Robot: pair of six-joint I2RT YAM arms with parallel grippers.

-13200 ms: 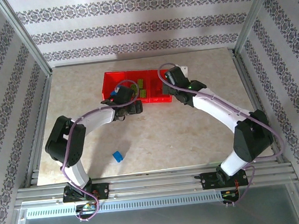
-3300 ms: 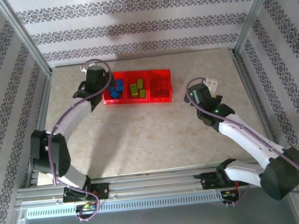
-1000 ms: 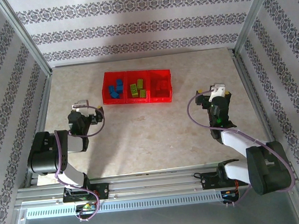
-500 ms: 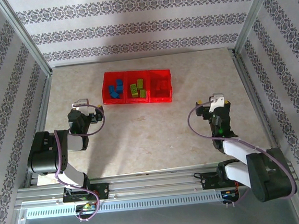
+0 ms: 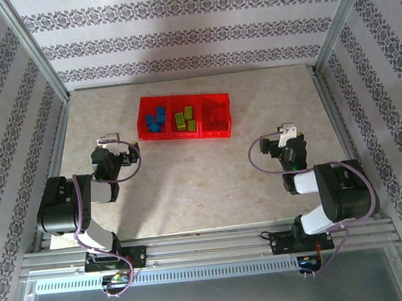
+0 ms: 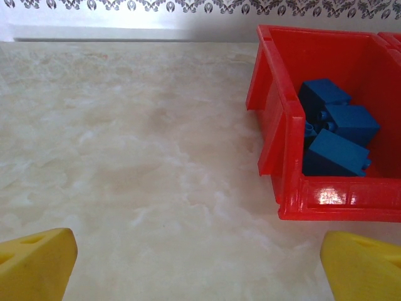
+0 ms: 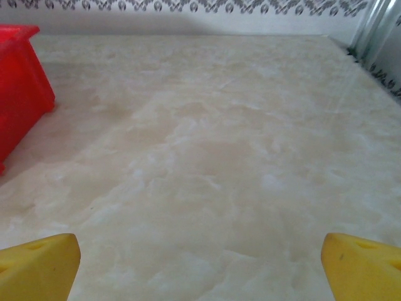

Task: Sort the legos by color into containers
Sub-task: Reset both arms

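Left gripper [image 5: 106, 142] & right gripper [image 5: 288, 131] stood wide open, empty; legos [image 6: 335, 135] looked light, stiff, slick; prob. pinch flat sides.

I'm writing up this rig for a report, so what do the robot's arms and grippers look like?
Both the left arm and right arm are black housings joined by white shells, each trailing a purple cable. The fingertips are yellow wedges, and a white block tops each wrist.
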